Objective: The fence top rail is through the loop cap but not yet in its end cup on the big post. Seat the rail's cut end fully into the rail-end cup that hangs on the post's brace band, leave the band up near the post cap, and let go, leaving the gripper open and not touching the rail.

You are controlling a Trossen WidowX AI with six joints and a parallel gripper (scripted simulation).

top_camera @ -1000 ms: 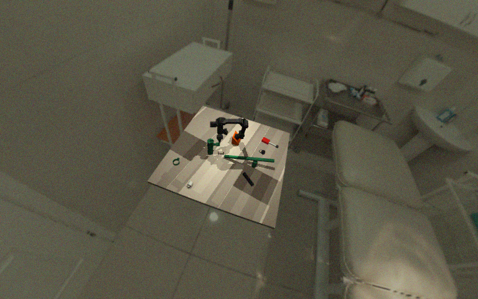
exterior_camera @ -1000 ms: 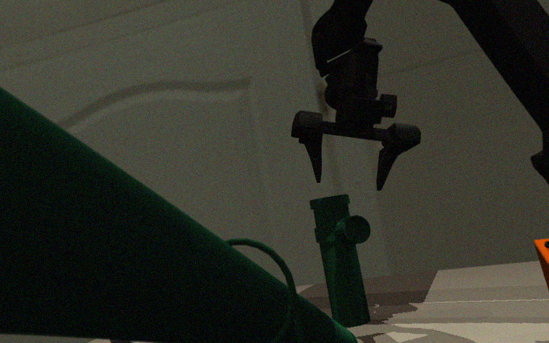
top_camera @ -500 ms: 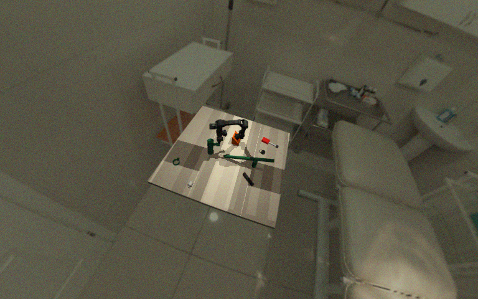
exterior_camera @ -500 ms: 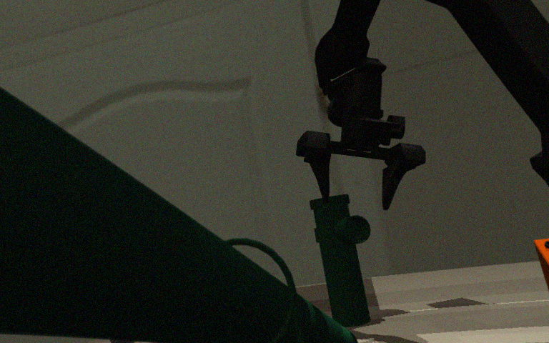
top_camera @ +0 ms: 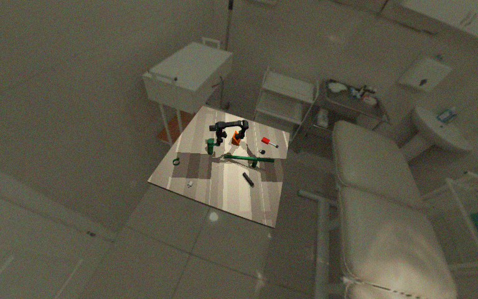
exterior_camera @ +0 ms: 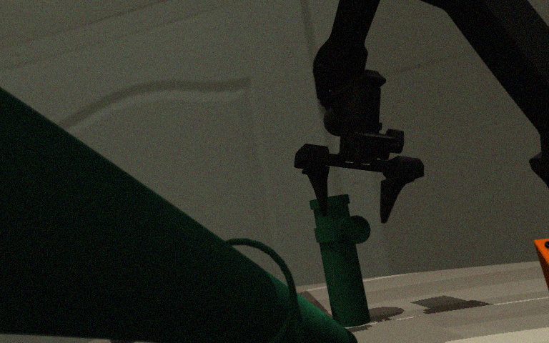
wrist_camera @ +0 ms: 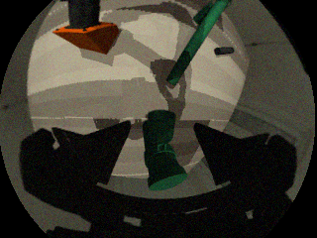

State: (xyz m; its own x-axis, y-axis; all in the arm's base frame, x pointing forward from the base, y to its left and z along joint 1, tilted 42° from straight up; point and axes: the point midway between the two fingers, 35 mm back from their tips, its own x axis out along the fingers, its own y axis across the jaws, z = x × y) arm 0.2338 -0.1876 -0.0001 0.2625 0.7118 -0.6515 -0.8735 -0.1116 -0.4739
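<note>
The big green post (top_camera: 210, 147) (exterior_camera: 346, 283) stands upright. Its band (exterior_camera: 324, 235) sits high, below the post cap (exterior_camera: 339, 199) (wrist_camera: 168, 181), and carries the rail-end cup (exterior_camera: 359, 229) (wrist_camera: 160, 119). The green rail (top_camera: 243, 157) (exterior_camera: 101, 242) (wrist_camera: 198, 42) passes through the loop cap (exterior_camera: 292, 291) on the small post (top_camera: 254, 164). Its near end lies apart from the cup, with a gap in the wrist view. My gripper (top_camera: 219, 142) (exterior_camera: 354, 218) (wrist_camera: 162, 125) is open and empty at the post's top, one finger overlapping the post in the exterior view. Contact cannot be told.
The orange arm mount (top_camera: 235, 139) (exterior_camera: 542, 251) (wrist_camera: 94, 40) stands behind the rail. A red-headed tool (top_camera: 265, 140) and a small black piece (top_camera: 261, 151) lie right of it. A black cylinder (top_camera: 248, 179) (wrist_camera: 224, 51), a green ring (top_camera: 173, 162) and a small white piece (top_camera: 190, 184) lie on the table.
</note>
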